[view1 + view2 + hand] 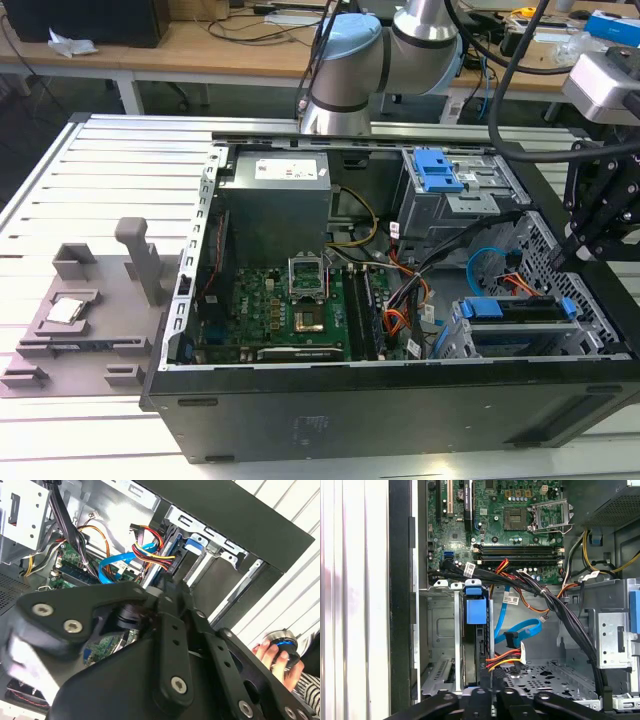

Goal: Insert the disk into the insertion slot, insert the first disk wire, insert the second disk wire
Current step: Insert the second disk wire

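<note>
Disk: the disk (pixel 475 611) stands edge-on in its blue carrier inside the insertion slot (pixel 440 630); in the exterior view it (pixel 510 309) lies low in the silver cage at the case's near corner on the exterior view's right, and it looks fully seated
Jaws: poised just over the rear edge of the disk, close to the loose connectors; they are all but closed and gripping nothing
Step in hand: judged to be the first disk wire, since the disk looks home and neither plug looks mated
Power wire: the red, yellow and black bundle (pixel 506 656) ends in a plug just beside the disk's rear edge, nearest the jaws; it wants a square, straight push with the plug's keyed side matched to the socket
Blue cable: the flat blue cable (pixel 522 630) loops just beyond, with its dark plug hanging free; it should stay out of the plug's path so that it does not get pinched
Black harness: thick black leads (pixel 560 615) cross above the cage, a snag risk for the wrist
Motherboard: the motherboard (pixel 515 530) sits farther in, well apart from the work
Person: a hand (pixel 267 655) rests on a round blue-ringed knob (pixel 285 645) outside the case (pixel 400 410)
Tabletop: the slatted tabletop (pixel 100 170) carries the case and a grey fixture (pixel 90 300)
</note>
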You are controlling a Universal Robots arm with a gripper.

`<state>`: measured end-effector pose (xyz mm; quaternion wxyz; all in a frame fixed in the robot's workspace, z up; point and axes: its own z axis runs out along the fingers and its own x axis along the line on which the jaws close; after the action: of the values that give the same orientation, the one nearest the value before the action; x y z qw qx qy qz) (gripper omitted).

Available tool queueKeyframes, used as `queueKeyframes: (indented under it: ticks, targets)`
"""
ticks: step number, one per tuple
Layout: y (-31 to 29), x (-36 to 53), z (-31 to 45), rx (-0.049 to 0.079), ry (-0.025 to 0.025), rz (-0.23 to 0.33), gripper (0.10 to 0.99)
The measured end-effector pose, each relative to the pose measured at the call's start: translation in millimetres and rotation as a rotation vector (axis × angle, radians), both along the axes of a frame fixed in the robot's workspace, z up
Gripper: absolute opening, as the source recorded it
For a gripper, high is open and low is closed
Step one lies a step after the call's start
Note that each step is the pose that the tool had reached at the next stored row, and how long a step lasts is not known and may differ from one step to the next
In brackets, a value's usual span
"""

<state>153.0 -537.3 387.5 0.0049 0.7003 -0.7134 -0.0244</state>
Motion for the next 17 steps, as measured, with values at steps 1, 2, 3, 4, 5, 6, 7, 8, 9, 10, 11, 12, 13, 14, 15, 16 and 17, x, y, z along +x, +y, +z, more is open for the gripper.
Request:
queueKeyframes:
  ticks: [1, 2, 3, 4, 5, 6, 7, 8, 9, 10, 11, 12, 13, 14, 15, 16, 17]
  targets:
    - [0.0, 0.0, 0.1, 0.0, 0.0, 0.0, 0.239]
    - [0.2, -0.1, 0.1, 0.0, 0.0, 0.0, 0.239]
    - [2.2, -0.7, -0.7, 0.0, 0.0, 0.001, 0.239]
    - [5.5, -1.8, -1.7, 0.002, 0.0, 0.003, 0.239]
    - [10.6, -5.1, -3.3, 0.004, 0.0, 0.006, 0.239]
    - [12.2, -7.3, -3.9, 0.004, 0.0, 0.007, 0.239]
    - [13.3, -8.8, -4.4, 0.005, 0.0, 0.008, 0.239]
    - [16.4, -12.8, -5.5, 0.005, 0.0, 0.009, 0.239]
    - [18.3, -16.5, -6.4, 0.005, 0.0, 0.011, 0.239]
    - [20.6, -21.7, -7.5, 0.005, 0.0, 0.014, 0.239]
    - [21.7, -27.6, -8.8, 0.005, 0.0, 0.019, 0.239]
    - [21.7, -30.7, -10.1, 0.005, 0.0001, 0.033, 0.239]
    - [21.7, -31.5, -10.7, 0.005, 0.0001, 0.039, 0.239]
    - [21.7, -32.4, -11.4, 0.005, 0.0001, 0.047, 0.239]
    - [21.7, -33.3, -12.0, 0.005, 0.0001, 0.054, 0.239]
    - [21.7, -34.2, -12.7, 0.005, 0.0002, 0.061, 0.239]
    - [21.7, -35.8, -14.6, 0.004, 0.0002, 0.073, 0.239]
